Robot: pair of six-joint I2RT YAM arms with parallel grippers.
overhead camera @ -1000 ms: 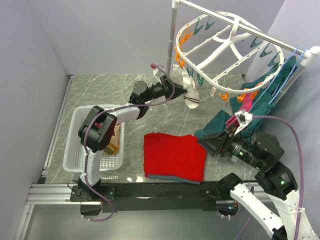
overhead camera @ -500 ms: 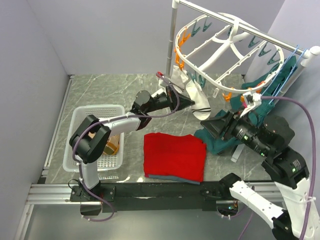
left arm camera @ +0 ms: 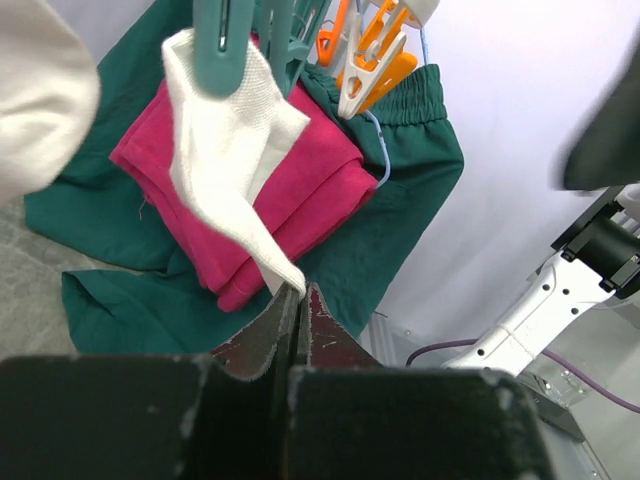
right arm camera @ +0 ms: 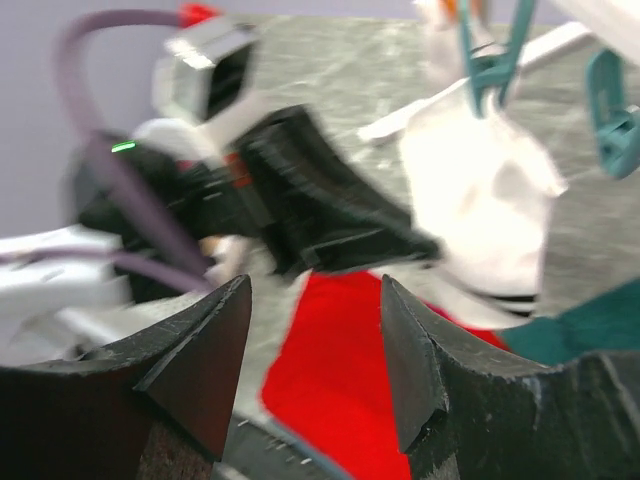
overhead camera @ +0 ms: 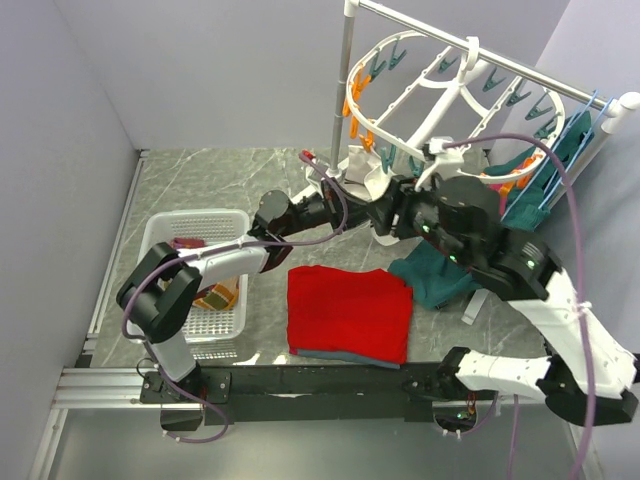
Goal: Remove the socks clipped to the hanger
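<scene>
Here our left hand is pressed together on the side edge of the whitish sock, which hangs from a teal peg of the hanger, probably to pull it free; our right hand is spread just beside, holding nothing.

This is looking like a robot lab cell; plain walls are boxing in a marble-look table (metal rail in front); a hanger is dangling from a rack.
</scene>
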